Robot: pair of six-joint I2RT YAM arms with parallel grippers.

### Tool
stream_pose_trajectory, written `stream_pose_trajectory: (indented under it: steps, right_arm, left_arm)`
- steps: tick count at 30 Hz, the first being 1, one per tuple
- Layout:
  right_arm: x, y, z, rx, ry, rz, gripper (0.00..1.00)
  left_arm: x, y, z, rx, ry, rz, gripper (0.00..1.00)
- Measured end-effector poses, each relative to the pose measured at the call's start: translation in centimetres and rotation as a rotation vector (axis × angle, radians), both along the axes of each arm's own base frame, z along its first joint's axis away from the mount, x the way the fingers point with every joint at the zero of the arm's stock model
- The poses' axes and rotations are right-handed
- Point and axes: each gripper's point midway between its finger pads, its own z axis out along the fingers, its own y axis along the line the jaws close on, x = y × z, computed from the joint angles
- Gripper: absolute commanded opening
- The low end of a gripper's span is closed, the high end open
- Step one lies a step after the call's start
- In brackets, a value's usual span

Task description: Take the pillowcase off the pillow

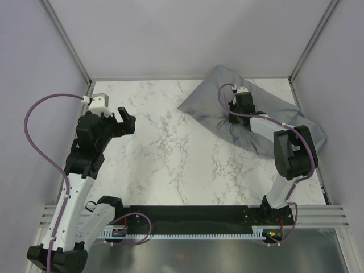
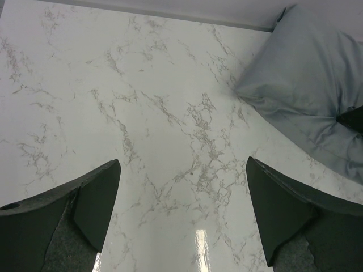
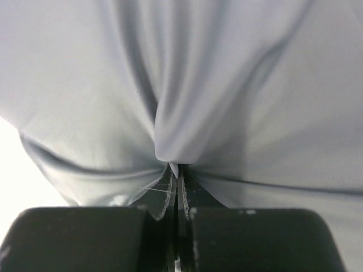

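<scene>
A: Left side first, what's seen?
B: The left gripper [image 1: 126, 120] is held over the bench [image 1: 165, 159], left of centre in the top view. Its fingers [image 2: 96, 198] are spread wide, and nothing is held between them.
A: Bench?
B: White marble with grey veins.
A: Pillowcase located?
B: The grey pillowcase [image 1: 207, 102] is laid at the upper right of the top view. It is plump and tilted, with one corner raised against the back wall. In the left wrist view it is seen at the upper right.
A: Right gripper?
B: The right gripper [image 1: 234, 119] is pressed into the middle of the case. Its fingers are closed tight on a pinched fold of grey fabric, and creases are drawn toward the tips.
</scene>
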Motion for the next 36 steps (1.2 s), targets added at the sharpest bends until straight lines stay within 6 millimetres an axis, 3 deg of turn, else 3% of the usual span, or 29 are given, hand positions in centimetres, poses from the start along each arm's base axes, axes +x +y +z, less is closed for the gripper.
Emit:
stream_pose_trajectory:
  steps: [5,10,14,18,21,26,30,33,36]
  right_arm:
    - [-2.8,5.5,0.5,0.028,-0.018,0.144,0.0]
    - [-7.9,11.5,0.8,0.072,-0.001,0.325,0.0]
    - [-12.3,14.9,1.0,0.102,0.023,0.452,0.0]
    - [-16.7,16.9,1.3,0.121,0.04,0.557,0.0]
    - [-19.7,17.6,1.6,0.154,0.057,0.611,0.0]
    - [-22.6,16.9,2.0,0.21,0.076,0.626,0.0]
    - [-24.0,16.0,2.4,0.243,0.079,0.617,0.0]
    - [-24.9,15.5,2.5,0.257,0.072,0.617,0.0]
    - [-25.4,15.0,2.1,0.258,0.075,0.616,0.0]
  left_arm:
    - [0.2,0.0,-0.4,0.002,0.014,0.0,0.98]
    - [0.4,-0.1,-1.0,0.005,0.032,0.0,0.98]
    - [0.6,-0.1,-1.5,0.007,0.047,0.0,0.97]
    - [1.0,-0.2,-2.4,0.012,0.076,0.002,0.96]
    - [1.4,-1.0,-3.4,0.006,0.113,-0.001,0.96]
    - [1.8,-4.6,-6.2,0.011,0.189,-0.034,0.96]
    - [1.8,-5.9,-11.4,0.013,0.293,-0.025,0.96]
    - [0.4,-6.6,-16.8,0.024,0.41,-0.028,0.96]
    - [-1.1,-7.7,-19.9,0.03,0.479,-0.05,0.96]
